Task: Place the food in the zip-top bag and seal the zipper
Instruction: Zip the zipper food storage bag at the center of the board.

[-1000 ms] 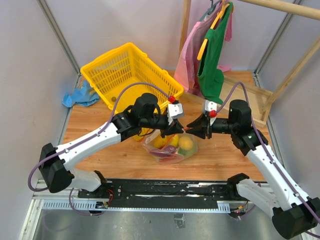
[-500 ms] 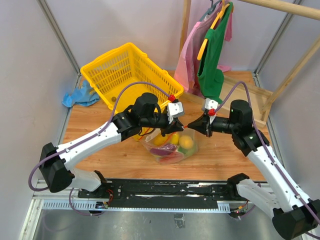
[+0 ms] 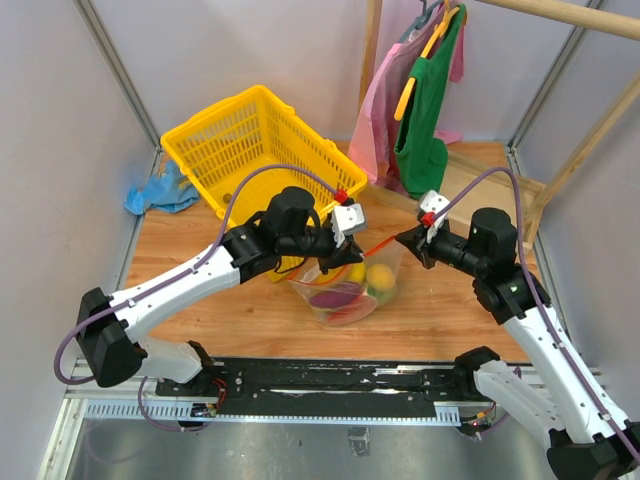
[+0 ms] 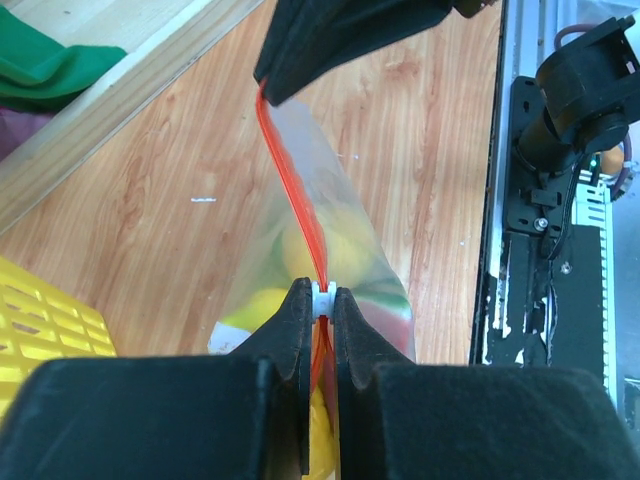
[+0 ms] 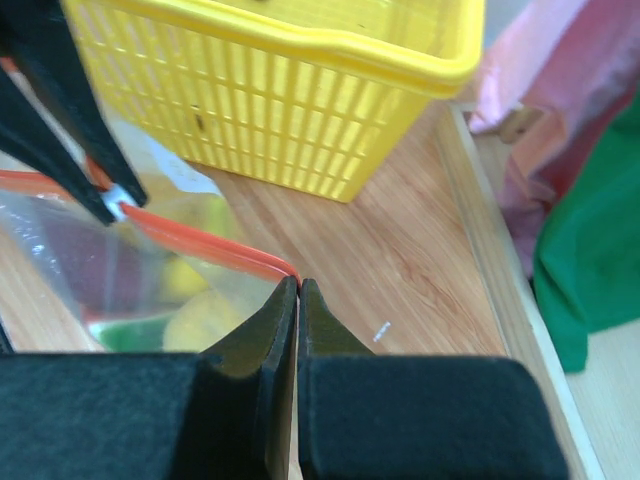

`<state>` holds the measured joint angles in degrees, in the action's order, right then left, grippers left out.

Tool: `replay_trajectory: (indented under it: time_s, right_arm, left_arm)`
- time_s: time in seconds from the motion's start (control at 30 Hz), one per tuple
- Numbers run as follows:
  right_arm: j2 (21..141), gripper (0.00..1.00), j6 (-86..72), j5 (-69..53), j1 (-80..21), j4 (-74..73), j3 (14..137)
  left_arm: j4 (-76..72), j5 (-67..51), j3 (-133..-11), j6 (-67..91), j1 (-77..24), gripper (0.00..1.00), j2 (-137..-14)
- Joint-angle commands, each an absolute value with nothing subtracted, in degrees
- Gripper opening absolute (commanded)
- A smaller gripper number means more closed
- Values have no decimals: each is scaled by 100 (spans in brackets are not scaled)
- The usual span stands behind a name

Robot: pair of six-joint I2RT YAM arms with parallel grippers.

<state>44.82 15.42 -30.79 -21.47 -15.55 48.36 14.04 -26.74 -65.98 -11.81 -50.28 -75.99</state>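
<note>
Left gripper point(image 3: 338, 262) is pinched tight on the zipper point(image 4: 292, 185) at its white slider point(image 4: 322, 291). Right gripper point(image 5: 298, 284) is clamped on the strip's far end, pulling it taut. Bag point(image 3: 352, 292) hangs between them over the table point(image 3: 440, 310), with the food point(image 3: 378, 275) inside. Loading looks done. Sealing seems under way, though I cannot tell how much of the strip is closed.

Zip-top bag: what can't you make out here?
- Top view: food pieces blur together inside the crinkled zip-top bag; uncountable.
- Left wrist view: left gripper hides the bag's bottom.
- Right wrist view: right gripper covers one end of the zipper; seal too fine to judge.
</note>
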Motion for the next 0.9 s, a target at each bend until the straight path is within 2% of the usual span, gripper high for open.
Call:
replay_trajectory:
  time_s: [0.0,0.23,0.3,0.43,0.47,0.53,0.6,0.87]
  right_arm:
    - [4429,1,1472,-1354,-1936,-1542,4973]
    - [4407,1,1343,-274,-1892,-1572,5043]
    - [4388,1,1491,-619,-1881,-1575,5060]
    - [4408,2,1746,-2253,-1881,-1749,5155]
    - [4430,7,1879,-2691,-1883,-1856,5211]
    - [4455,25,2077,-3256,-1881,-2019,5304]
    - [4420,34,2283,-3588,-1884,-2123,5354]
    - [4410,55,2996,-4676,-1889,-2642,5542]
  left_arm:
    - [1899,-2745,-6511,-1066,-5028,0,-7339]
    - [2024,-2641,-6479,-1004,-5027,0,-7318]
    - [2024,-2617,-6438,-998,-5027,0,-7290]
    - [1925,-2591,-6453,-996,-5027,0,-7305]
    - [1896,-2604,-6479,-1000,-5027,0,-7324]
    - [1859,-2625,-6527,-994,-5027,0,-7374]
    - [1846,-2641,-6548,-1006,-5027,0,-7406]
    - [1738,-2658,-6561,-1018,-5027,0,-7443]
